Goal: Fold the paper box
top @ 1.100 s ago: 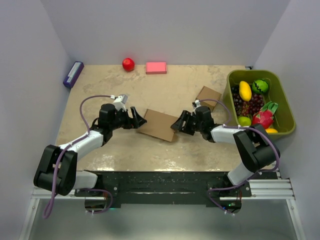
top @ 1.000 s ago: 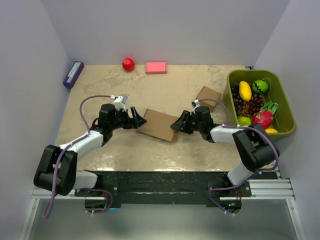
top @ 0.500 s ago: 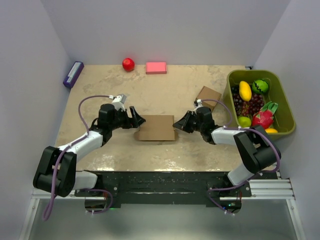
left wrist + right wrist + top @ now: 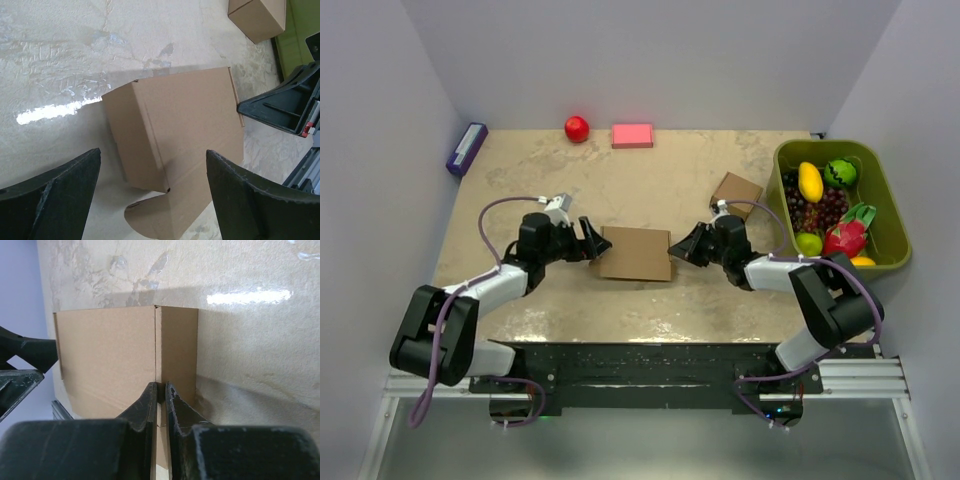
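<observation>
Paper box (image 4: 636, 253) lies centred between the grippers, long axis left-right — right gripper (image 4: 678, 246) pinched shut on its right-end wall (thin cardboard edge clamped), left gripper (image 4: 592, 240) spread wide, empty, just off the left end.

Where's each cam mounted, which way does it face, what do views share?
Top external: above and behind the bases, looking down; both arms show, left gripper and right gripper flanking the paper box.
Left wrist: on the left arm, facing the box past its open fingers.
Right wrist: on the right arm, facing the box's end, its fingers pinching it.
Shared: the box, in all three.
</observation>
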`<state>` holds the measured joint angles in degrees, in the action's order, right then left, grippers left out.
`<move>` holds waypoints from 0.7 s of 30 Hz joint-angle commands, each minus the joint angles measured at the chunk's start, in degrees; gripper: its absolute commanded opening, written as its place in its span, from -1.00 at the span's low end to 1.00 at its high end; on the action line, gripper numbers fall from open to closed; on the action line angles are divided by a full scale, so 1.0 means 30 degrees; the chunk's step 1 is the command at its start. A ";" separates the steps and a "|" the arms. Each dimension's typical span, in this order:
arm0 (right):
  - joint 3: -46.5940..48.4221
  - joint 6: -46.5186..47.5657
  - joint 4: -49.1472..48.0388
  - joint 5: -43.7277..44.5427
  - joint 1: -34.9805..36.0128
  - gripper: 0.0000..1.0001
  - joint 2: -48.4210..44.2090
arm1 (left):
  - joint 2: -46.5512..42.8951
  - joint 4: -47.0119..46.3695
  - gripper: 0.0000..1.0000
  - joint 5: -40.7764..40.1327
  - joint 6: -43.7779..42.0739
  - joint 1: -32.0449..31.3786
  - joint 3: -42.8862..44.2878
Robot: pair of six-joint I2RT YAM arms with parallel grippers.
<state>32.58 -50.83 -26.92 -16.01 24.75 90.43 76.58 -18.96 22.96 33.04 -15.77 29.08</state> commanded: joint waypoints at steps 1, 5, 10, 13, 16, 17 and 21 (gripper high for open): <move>-0.0928 0.0800 0.3405 0.2230 -0.0399 -1.00 0.0266 | 0.0460 -0.1969 0.80 0.0666 0.0852 0.0130 -0.0230; -0.0869 0.0947 0.3465 0.2144 -0.0458 -1.00 0.0207 | 0.1220 -0.3197 0.78 0.1135 0.1554 0.0101 -0.0319; -0.0781 0.1035 0.3464 0.2055 -0.0458 -1.00 0.0353 | 0.2071 -0.4400 0.74 0.1692 0.2083 0.0013 -0.0172; -0.0723 0.1064 0.3435 0.2026 -0.0458 -1.00 0.0441 | 0.2918 -0.4986 0.72 0.1868 0.2376 -0.0192 0.0032; -0.0693 0.1064 0.3435 0.2026 -0.0487 -1.00 0.0442 | 0.3651 -0.5572 0.71 0.2160 0.2727 -0.0368 0.0033; -0.0693 0.1093 0.3493 0.2026 -0.0458 -1.00 0.0442 | 0.3799 -0.5690 0.69 0.2219 0.2844 -0.0397 0.0004; -0.0576 0.1152 0.3494 0.1997 -0.0487 -1.00 0.0500 | 0.4093 -0.6335 0.64 0.2395 0.3283 -0.0602 0.0033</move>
<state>32.32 -50.70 -26.22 -15.77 24.25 89.82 88.36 -32.32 28.40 40.84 -16.91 28.36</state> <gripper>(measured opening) 0.087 0.832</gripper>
